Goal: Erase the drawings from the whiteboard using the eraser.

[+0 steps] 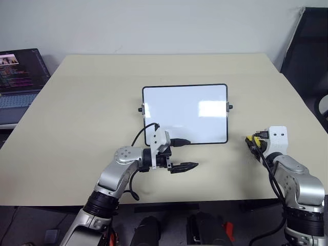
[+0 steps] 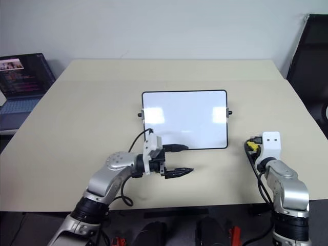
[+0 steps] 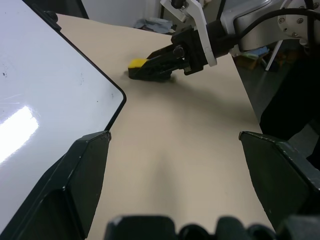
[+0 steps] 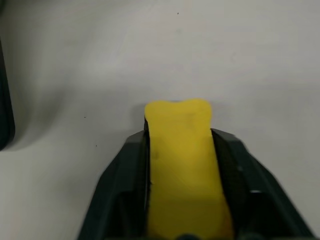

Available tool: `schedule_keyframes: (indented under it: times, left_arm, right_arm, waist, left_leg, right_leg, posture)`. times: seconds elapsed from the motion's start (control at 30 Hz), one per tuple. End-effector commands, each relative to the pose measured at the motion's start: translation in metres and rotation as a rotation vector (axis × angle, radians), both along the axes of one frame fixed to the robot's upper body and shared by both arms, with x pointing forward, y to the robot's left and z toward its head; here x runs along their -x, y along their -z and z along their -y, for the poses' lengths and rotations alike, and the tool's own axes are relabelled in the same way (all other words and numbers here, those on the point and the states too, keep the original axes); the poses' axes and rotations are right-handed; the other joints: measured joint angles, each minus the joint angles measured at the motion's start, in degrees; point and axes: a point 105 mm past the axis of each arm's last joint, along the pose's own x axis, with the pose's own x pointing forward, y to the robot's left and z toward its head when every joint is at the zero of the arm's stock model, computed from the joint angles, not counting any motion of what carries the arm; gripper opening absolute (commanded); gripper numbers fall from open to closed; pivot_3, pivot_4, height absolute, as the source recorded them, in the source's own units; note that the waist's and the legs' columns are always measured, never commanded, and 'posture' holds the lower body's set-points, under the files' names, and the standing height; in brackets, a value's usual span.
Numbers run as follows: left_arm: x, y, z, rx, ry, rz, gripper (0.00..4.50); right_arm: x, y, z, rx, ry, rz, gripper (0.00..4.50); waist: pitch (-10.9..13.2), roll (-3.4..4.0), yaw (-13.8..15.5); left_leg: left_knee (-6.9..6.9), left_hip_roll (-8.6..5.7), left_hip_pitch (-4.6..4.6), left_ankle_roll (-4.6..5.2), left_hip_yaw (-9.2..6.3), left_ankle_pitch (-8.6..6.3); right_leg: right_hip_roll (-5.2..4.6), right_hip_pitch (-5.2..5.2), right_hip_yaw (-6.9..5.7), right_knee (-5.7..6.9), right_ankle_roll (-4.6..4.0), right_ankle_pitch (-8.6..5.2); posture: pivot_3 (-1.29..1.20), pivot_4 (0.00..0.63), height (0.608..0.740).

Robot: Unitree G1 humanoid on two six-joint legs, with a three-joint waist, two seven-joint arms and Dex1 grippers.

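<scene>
The whiteboard stands in the middle of the table, its face white with glare patches. The drawings are out of view; a few tiny dark specks show on the board in the left wrist view. My right gripper is on the table just right of the board's near right corner. It is shut on the yellow eraser, whose tip sticks out past the fingers and rests on the tabletop. My left gripper hovers open in front of the board's near edge, pointing right, with nothing between its fingers.
An open laptop sits off the table's far left corner. A black chair stands at the far right. The beige table has bare room on both sides of the board and behind it.
</scene>
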Motion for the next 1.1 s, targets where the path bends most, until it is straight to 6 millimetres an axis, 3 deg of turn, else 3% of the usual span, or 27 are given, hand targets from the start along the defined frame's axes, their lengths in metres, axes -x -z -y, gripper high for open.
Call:
schedule_keyframes:
  times: [0.03, 0.13, 0.17, 0.53, 0.67, 0.87, 0.97, 1.1]
  left_arm:
    - [-0.002, -0.01, -0.001, 0.012, -0.003, 0.049, 4.5]
    - [-0.002, -0.01, -0.001, 0.013, -0.004, 0.05, 4.5]
    - [-0.002, -0.01, -0.001, 0.013, -0.003, 0.05, 4.5]
    - [-0.009, -0.015, -0.009, 0.024, -0.087, 0.063, 4.5]
    - [-0.034, -0.021, -0.033, 0.022, -0.329, 0.125, 4.5]
    - [-0.05, -0.031, -0.075, 0.087, -0.696, 0.197, 4.5]
    - [-0.046, -0.023, -0.095, 0.079, -0.835, 0.209, 4.5]
    - [-0.039, -0.016, -0.119, 0.069, -0.983, 0.239, 4.5]
  right_arm:
    - [-0.004, -0.013, 0.001, 0.018, -0.002, 0.046, 3.29]
    - [-0.004, -0.015, 0.003, 0.028, 0.006, 0.051, 4.38]
    - [-0.004, -0.015, 0.003, 0.03, 0.008, 0.053, 4.48]
    - [-0.007, -0.037, 0.007, 0.035, 0.053, 0.162, 4.48]
    - [-0.004, -0.059, -0.001, 0.079, 0.034, 0.311, 4.48]
    - [0.013, -0.07, -0.013, 0.154, -0.007, 0.449, 4.48]
    - [0.028, -0.061, -0.02, 0.243, -0.052, 0.487, 4.48]
    - [0.049, -0.038, -0.031, 0.209, -0.08, 0.494, 4.48]
  waist:
    - [0.0, 0.0, 0.0]
    - [0.0, 0.0, 0.0]
    - [0.0, 0.0, 0.0]
    - [0.0, 0.0, 0.0]
    - [0.0, 0.0, -0.06]
    - [-0.01, 0.01, 0.04]
    - [-0.01, 0.01, 0.1]
    - [-0.01, 0.01, 0.21]
  left_leg:
    - [0.0, 0.0, 0.0, 0.0, 0.0, 0.0]
    - [0.0, 0.0, 0.0, 0.0, 0.0, 0.0]
    - [0.0, 0.01, 0.0, 0.0, 0.0, 0.0]
    - [0.0, 0.0, 0.0, 0.0, 0.01, 0.0]
    - [0.0, 0.02, 0.02, 0.0, 0.0, 0.0]
    - [-0.02, 0.08, 0.0, 0.0, -0.03, 0.0]
    - [-0.02, 0.11, 0.0, 0.0, 0.0, 0.0]
    - [0.0, 0.14, 0.06, -0.01, -0.04, 0.0]
  right_leg:
    - [0.0, 0.0, 0.01, 0.0, 0.0, 0.0]
    - [0.0, 0.0, 0.01, 0.0, 0.0, 0.0]
    - [0.0, 0.0, 0.01, 0.0, 0.0, 0.0]
    - [0.0, 0.0, 0.02, 0.02, 0.0, 0.0]
    - [0.0, 0.0, 0.01, 0.04, 0.0, 0.0]
    - [-0.06, 0.01, 0.03, -0.01, 0.01, 0.0]
    - [-0.12, 0.01, 0.08, -0.03, 0.03, 0.01]
    - [-0.13, 0.05, 0.07, -0.01, 0.03, 0.01]
  posture:
    - [0.0, 0.15, 0.74]
    - [0.0, 0.15, 0.74]
    - [0.0, 0.15, 0.74]
    - [0.0, 0.15, 0.74]
    - [0.0, 0.15, 0.74]
    - [0.0, 0.15, 0.74]
    - [0.0, 0.15, 0.74]
    - [0.0, 0.15, 0.74]
